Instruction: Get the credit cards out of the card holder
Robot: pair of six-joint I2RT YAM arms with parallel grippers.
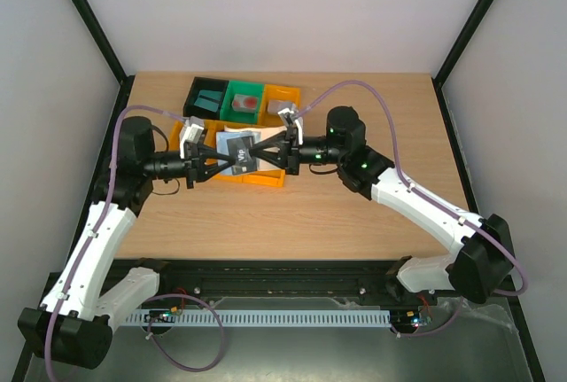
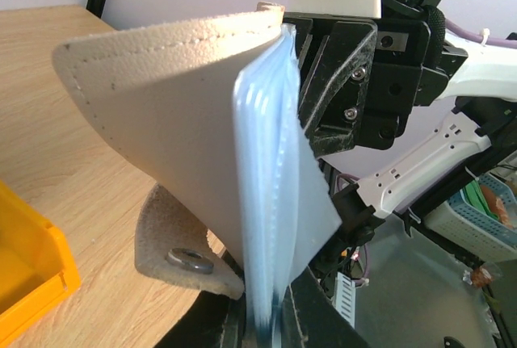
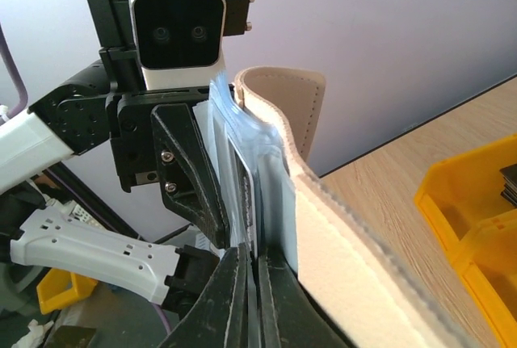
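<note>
The tan card holder [image 1: 232,150] hangs open between both grippers, above the orange bins. In the left wrist view, its beige outside [image 2: 178,122] and pale blue sleeves [image 2: 271,203] run down into my left gripper [image 2: 271,316], which is shut on them. My right gripper [image 1: 257,153] meets it from the other side. Its fingers [image 3: 257,263] are shut on the thin edge of a dark credit card [image 3: 252,194] that sits in a clear sleeve beside the beige cover [image 3: 323,227]. That card's dark face [image 1: 237,155] shows from above. A teal card [image 1: 209,99] lies in the black bin and a grey item with a red spot [image 1: 247,101] in the green bin.
A black bin [image 1: 197,87], a green bin [image 1: 232,109] and an orange bin [image 1: 282,98] stand in a row at the back. More orange bins [image 1: 261,178] sit right under the held holder. Bare wood lies in front, with black frame posts at the table's sides.
</note>
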